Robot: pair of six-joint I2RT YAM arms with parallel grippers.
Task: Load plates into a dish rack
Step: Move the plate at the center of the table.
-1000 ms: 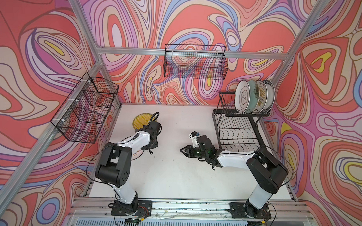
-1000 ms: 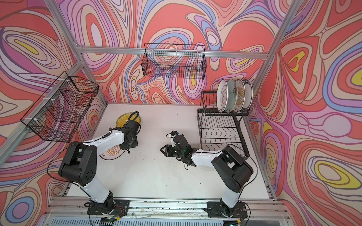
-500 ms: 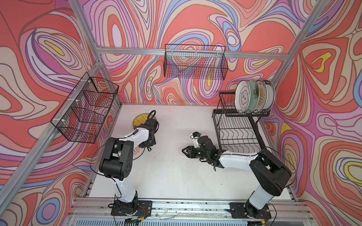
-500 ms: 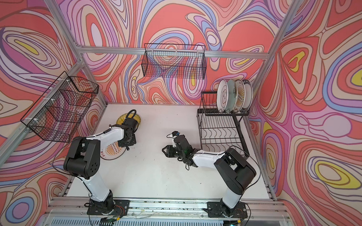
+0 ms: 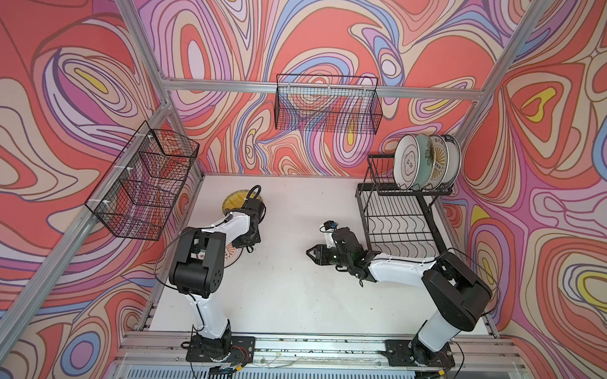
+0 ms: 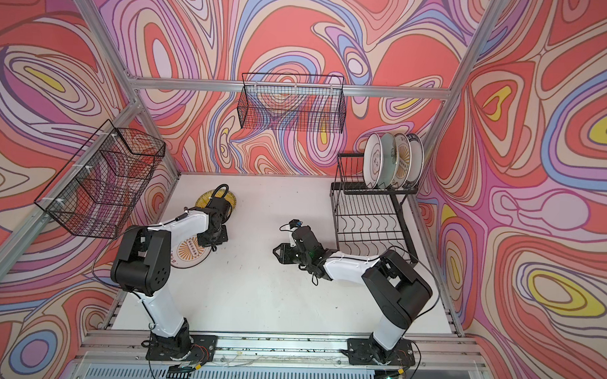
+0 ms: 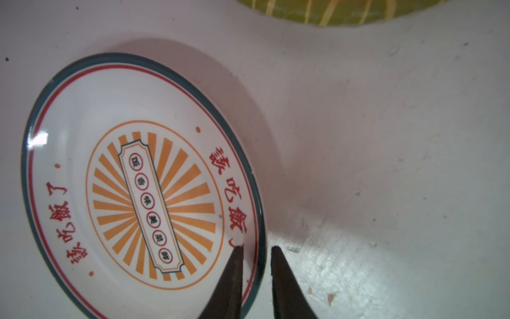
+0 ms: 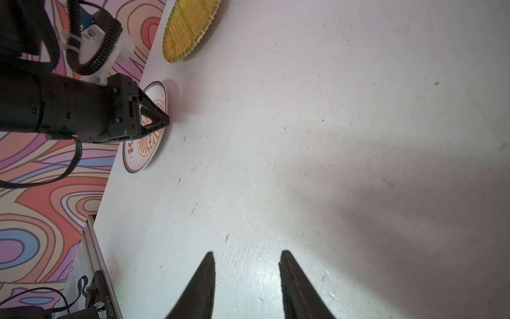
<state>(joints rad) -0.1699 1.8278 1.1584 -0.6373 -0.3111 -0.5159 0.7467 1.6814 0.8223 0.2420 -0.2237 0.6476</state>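
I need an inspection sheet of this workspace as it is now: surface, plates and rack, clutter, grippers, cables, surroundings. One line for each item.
Surface: white table, small specks and scuffs.
Job's things: four plates upright in the upper tier of the dish rack, lower tier empty; orange-sunburst plate and yellow striped plate flat on the table.
Clutter: nothing seen.
Grippers: left gripper, jaws narrowly apart astride the orange-sunburst plate's rim; right gripper open, empty, over bare table.
Cables: black corrugated cable loops at the left wrist.
Surroundings: two black mesh wire baskets hang on the frame rails; swirl-patterned walls.
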